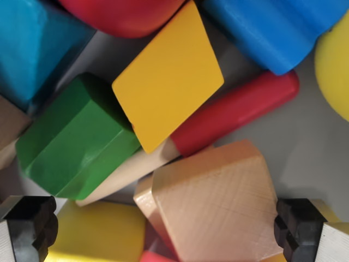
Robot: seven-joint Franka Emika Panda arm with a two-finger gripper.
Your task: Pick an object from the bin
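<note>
The gripper [166, 229] hangs wide open and empty, its black fingertips [32, 224] straddling the plain wooden block [218, 202] just below the yellow block [169, 76], so grasping and lifting are not yet done.

No writing, label, brand, number or sign can be read anywhere in the wrist view; the painted and bare wooden blocks show plain faces only.
</note>
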